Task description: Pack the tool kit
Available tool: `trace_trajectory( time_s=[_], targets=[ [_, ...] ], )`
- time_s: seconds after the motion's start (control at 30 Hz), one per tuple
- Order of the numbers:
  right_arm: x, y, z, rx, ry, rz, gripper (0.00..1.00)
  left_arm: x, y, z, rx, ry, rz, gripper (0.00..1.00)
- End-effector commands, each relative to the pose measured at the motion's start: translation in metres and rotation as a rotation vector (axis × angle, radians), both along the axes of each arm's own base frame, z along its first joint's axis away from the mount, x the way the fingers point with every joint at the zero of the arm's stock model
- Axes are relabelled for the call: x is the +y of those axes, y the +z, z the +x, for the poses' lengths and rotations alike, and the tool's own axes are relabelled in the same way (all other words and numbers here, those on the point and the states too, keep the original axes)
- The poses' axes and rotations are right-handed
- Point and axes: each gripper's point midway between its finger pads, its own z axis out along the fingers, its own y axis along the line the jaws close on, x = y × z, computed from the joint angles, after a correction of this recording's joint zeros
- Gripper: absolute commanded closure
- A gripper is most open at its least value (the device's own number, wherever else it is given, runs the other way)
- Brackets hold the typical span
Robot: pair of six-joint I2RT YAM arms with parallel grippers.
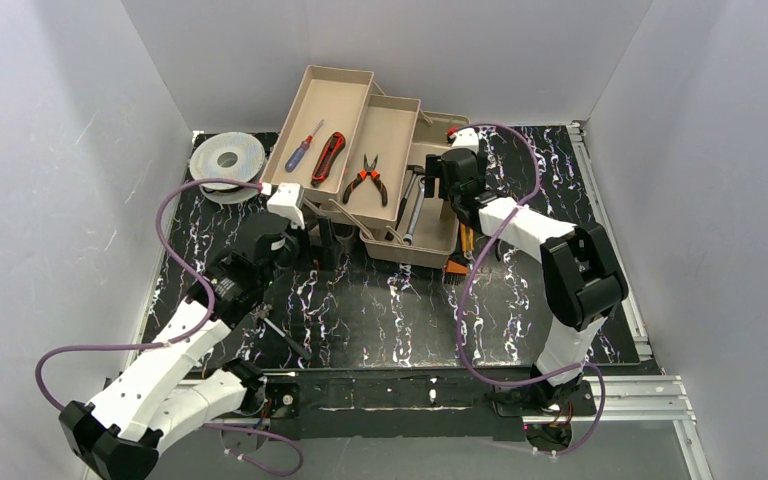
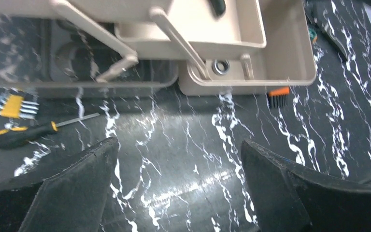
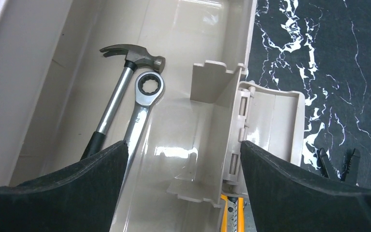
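Observation:
The tan toolbox (image 1: pixel 430 245) stands open at the back centre, its cantilever trays swung out to the left. The far tray (image 1: pixel 345 80) holds a blue-handled screwdriver (image 1: pixel 303 145) and a red-black tool (image 1: pixel 328 158). The second tray holds orange pliers (image 1: pixel 365 180). In the right wrist view a hammer (image 3: pixel 125 77) and a ratchet wrench (image 3: pixel 145 96) lie in the box base. My right gripper (image 3: pixel 183 145) is open and empty over the base's right end, by the latch (image 3: pixel 270 125). My left gripper (image 2: pixel 178 142) is open and empty above the mat in front of the box (image 2: pixel 280 72).
A black-yellow screwdriver (image 2: pixel 19 135) and a yellow hex key set (image 2: pixel 12 105) lie on the marbled mat left of the left gripper. An orange-black item (image 2: pixel 278 92) lies by the box's front corner. A grey spool (image 1: pixel 225 160) sits at the back left. White walls enclose the table.

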Motion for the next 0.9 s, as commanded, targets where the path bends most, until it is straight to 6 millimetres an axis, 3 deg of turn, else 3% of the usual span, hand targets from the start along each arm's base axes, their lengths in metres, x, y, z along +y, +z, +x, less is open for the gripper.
trace_trajectory(
  time_s=[0.0, 0.1, 0.43, 0.57, 0.7, 0.77, 0.87],
  targets=[
    [0.017, 0.03, -0.002, 0.006, 0.087, 0.07, 0.08, -0.019, -0.048, -0.034, 0.177, -0.119, -0.029, 0.02],
    [0.007, 0.04, -0.013, 0.041, 0.101, 0.123, 0.1, -0.026, -0.077, -0.048, 0.246, -0.133, -0.048, 0.02],
    [-0.04, 0.036, -0.067, 0.173, 0.031, 0.221, 0.14, -0.06, -0.118, -0.065, 0.295, -0.255, -0.049, 0.02],
    [-0.059, 0.026, -0.095, 0.224, -0.002, 0.26, 0.16, -0.08, -0.14, -0.058, 0.324, -0.286, -0.068, 0.02],
    [-0.091, 0.005, -0.122, 0.269, -0.075, 0.266, 0.18, -0.099, -0.155, -0.04, 0.312, -0.282, -0.086, 0.02],
    [-0.113, -0.005, -0.124, 0.274, -0.141, 0.28, 0.19, -0.099, -0.165, -0.03, 0.315, -0.243, -0.069, 0.02],
    [-0.124, -0.014, -0.117, 0.309, -0.17, 0.368, 0.22, -0.092, -0.173, -0.013, 0.29, -0.151, -0.04, 0.02]
  ],
)
